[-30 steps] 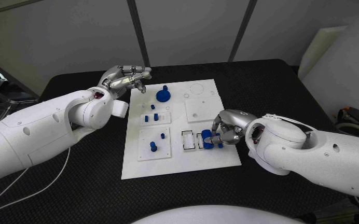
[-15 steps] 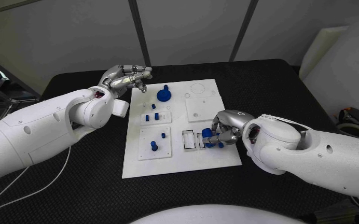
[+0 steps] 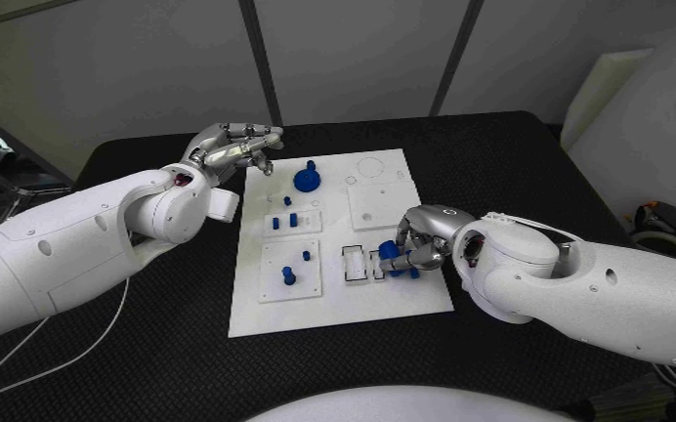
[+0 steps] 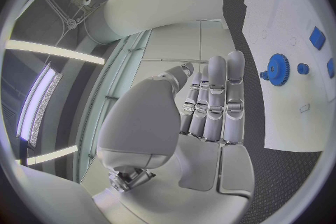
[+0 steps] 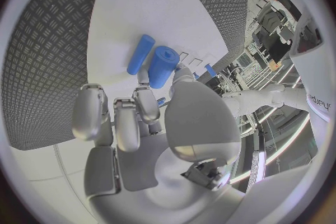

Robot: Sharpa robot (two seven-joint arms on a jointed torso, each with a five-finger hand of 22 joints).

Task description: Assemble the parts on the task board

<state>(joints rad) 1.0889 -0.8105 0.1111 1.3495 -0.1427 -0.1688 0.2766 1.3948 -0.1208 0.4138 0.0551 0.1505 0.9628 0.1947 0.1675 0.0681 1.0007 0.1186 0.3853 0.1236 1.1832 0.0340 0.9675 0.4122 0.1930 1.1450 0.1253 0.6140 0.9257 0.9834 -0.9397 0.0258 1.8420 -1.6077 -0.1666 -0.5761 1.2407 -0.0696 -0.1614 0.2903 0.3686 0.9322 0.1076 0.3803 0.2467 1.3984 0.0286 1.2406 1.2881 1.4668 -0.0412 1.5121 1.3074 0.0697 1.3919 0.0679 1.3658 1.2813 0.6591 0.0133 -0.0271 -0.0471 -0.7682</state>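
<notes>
Where the right hand (image 3: 417, 239) bends over the near right part of the task board (image 3: 338, 315), its fingers cover much of what they work on: a short blue cylinder (image 5: 162, 66) stands between thumb and fingertips in the right wrist view, pinched there, with a slimmer blue peg (image 5: 140, 54) lying just beside it on the white plate. From the head view only blue slivers of these pieces show under the fingers, beside 2 small rectangular slots (image 3: 356, 264) whose contents cannot be made out. Toward the left side of the board, a raised square tile (image 3: 290, 269) carries a few small blue pegs, and a second tile (image 3: 295, 219) farther back carries 2 or 3 more; their exact shapes are too small to tell. At the far end a blue gear (image 3: 306, 181) with a post sits on the board, seen again in the left wrist view with neighbouring blue pieces partly cut off at the circle's rim. Another tile (image 3: 379, 204) at centre right looks bare. Off the board's far left corner, the left hand (image 3: 234, 146) hovers above the black surface (image 3: 507, 163) with fingers stretched out nearly straight, holding nothing.
</notes>
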